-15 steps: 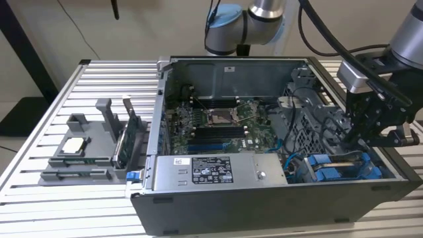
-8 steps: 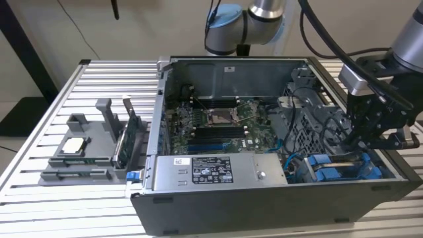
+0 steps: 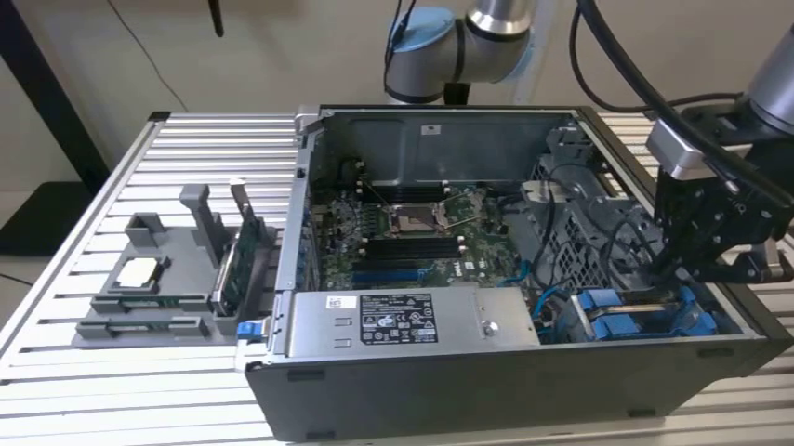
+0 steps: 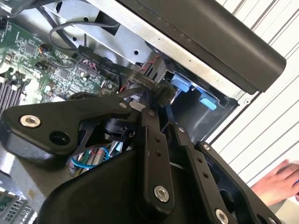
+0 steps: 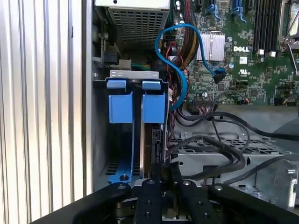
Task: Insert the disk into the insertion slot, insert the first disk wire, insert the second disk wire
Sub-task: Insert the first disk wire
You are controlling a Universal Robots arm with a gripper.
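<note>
The disk (image 5: 148,142) stands edge-on in the insertion slot (image 5: 135,77) of the drive bay, its blue carrier (image 5: 153,106) beside a second blue carrier (image 5: 120,106). In the exterior view the blue carriers (image 3: 633,318) sit at the open computer case's near right corner. My gripper (image 3: 670,279) reaches down into that bay. In both wrist views the gripper (image 5: 164,170) (image 4: 161,95) is shut on the dark end of a black disk wire (image 4: 117,67), right against the disk's rear edge. More black wires (image 5: 210,144) loop beside it.
The open case (image 3: 496,121) holds a motherboard (image 3: 410,232), a power supply (image 3: 397,321) and a blue cable (image 5: 180,70). A grey fixture (image 3: 162,279) with parts stands on the slatted table (image 3: 74,372) at the exterior view's left. A person's hand (image 4: 280,179) rests beside the case.
</note>
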